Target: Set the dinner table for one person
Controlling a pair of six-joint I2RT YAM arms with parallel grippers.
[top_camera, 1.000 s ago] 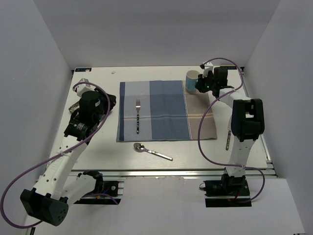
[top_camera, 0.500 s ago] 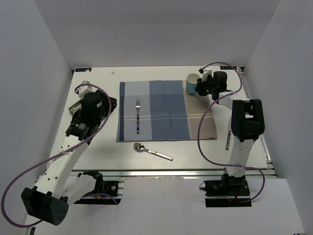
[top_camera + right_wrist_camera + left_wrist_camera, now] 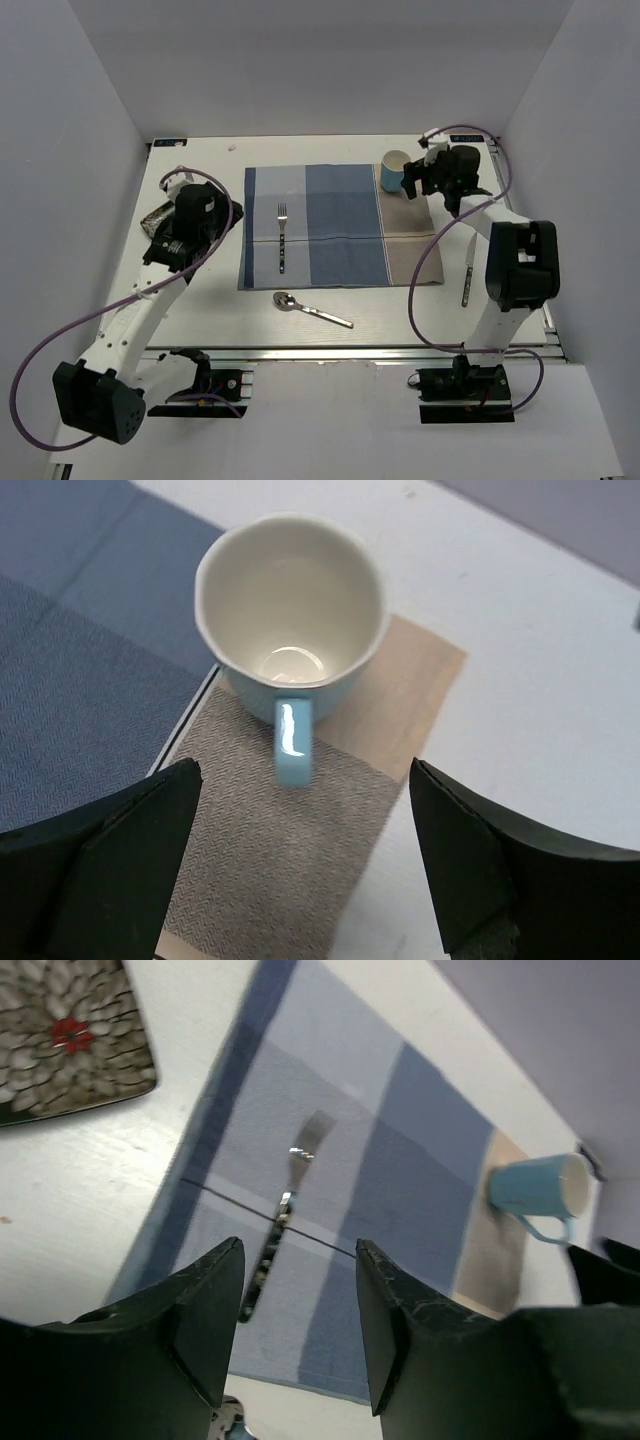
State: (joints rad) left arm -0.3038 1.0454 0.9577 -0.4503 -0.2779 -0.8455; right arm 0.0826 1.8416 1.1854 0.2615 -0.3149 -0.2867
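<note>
Both arms have shifted: the right pincer [image 3: 302, 800] has let go of the light-blue ceramic mug [image 3: 290, 620] and drawn back. Its jaws are now wide, with the handle pointing into the gap, untouched. The left pincer [image 3: 295, 1300] has widened and hangs partly spread, holding nothing, beside the dark square flower-patterned plate [image 3: 60, 1040] near the left edge. The mug stands at the far right corner of the blue-and-beige checked cloth placemat [image 3: 330, 225], mid-way on the large white rectangular bench [image 3: 200, 300], with bare surface either side.
</note>
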